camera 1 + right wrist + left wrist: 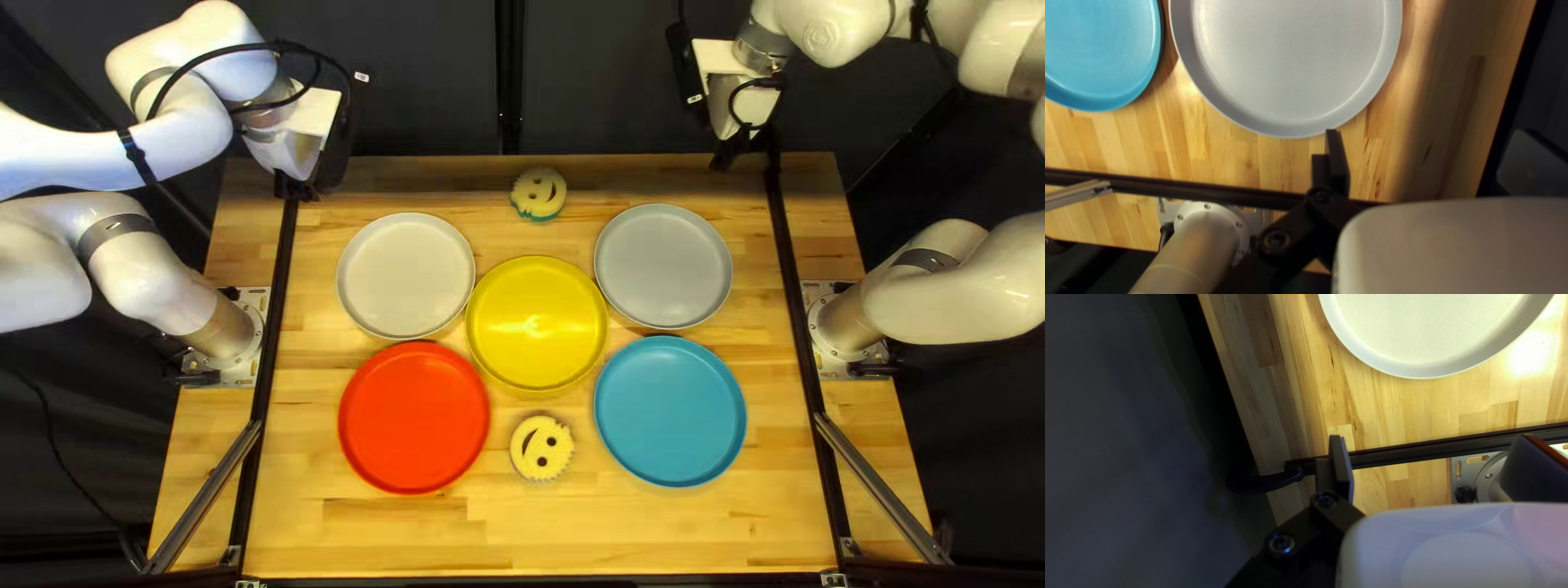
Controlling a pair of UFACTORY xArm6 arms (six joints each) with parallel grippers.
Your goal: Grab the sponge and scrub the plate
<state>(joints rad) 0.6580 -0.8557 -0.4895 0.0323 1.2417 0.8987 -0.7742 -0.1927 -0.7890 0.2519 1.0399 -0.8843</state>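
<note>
pickup and scrubbing both look undone: a round yellow smiley sponge (541, 448) lies lower centre in the top left view, a teal-edged smiley sponge (539, 193) upper centre, a yellow plate (537, 323) between; left gripper (1432, 436) and right gripper (1429, 130) spread wide, empty.

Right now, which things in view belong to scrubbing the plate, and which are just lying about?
For the job, exact sponge and plate unspecified:
far sponge, near sponge
red plate, yellow plate, blue plate, white plate, gray plate

Not for it:
black rails, metal bars
</note>
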